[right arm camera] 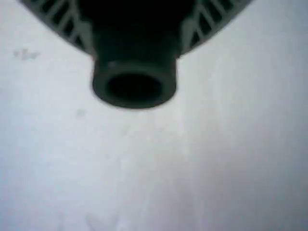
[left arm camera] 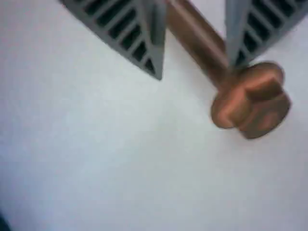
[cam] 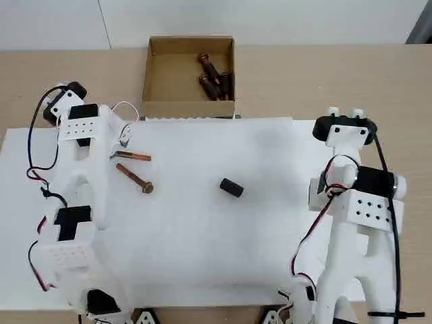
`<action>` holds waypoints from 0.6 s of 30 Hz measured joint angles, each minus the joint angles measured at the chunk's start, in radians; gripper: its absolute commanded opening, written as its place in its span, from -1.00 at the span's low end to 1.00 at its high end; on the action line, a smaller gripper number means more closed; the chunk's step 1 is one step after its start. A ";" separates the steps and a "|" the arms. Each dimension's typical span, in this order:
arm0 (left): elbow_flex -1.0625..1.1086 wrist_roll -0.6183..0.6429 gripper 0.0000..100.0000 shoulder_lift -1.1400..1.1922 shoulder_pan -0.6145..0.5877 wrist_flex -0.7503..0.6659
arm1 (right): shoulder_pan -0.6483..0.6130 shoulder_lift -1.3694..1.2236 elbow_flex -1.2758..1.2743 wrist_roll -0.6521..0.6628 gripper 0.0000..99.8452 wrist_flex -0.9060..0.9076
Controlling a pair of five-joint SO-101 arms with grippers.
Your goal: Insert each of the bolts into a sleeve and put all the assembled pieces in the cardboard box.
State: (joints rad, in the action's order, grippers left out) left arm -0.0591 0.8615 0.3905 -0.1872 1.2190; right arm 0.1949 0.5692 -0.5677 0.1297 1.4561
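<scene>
Where I stand looking down over the table (cam: 337, 74), the cardboard box (cam: 147, 67) sits at the far edge with a few assembled pieces (cam: 214, 77) lying in its right half. A white foam sheet (cam: 202, 250) covers the middle. The left claw (cam: 123, 144) is low over the sheet's left side, right at a bolt (cam: 133, 156). A second bolt (cam: 133, 178) lies just beside that one, slanted, and a loose sleeve (cam: 231, 187) rests well apart, near the middle. The right arm (cam: 351, 196) stands at the sheet's right edge.

From the left wrist, the ribbed fingers (left arm camera: 125, 33) stand open either side of the copper shank, the hex head jutting past them over the foam.

From the right wrist, the right claw (right arm camera: 134, 29) is closed around a held sleeve (right arm camera: 134, 86), its open bore facing out over the foam
</scene>
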 measured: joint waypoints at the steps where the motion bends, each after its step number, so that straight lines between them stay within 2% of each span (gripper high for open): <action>1: 0.000 0.000 -0.83 -0.005 0.000 0.006 | 0.000 0.000 0.000 0.000 -0.99 0.000; 12: 0.000 0.003 -0.82 0.005 0.006 0.046 | 0.000 0.000 0.000 0.000 -0.99 0.000; 18: -0.005 0.003 -0.83 0.048 -0.003 -0.006 | 0.000 0.000 0.000 0.000 -0.99 0.000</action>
State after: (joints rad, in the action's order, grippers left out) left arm -0.0637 0.8646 0.4381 -0.1903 1.2129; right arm 0.1949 0.5692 -0.5677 0.1297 1.4561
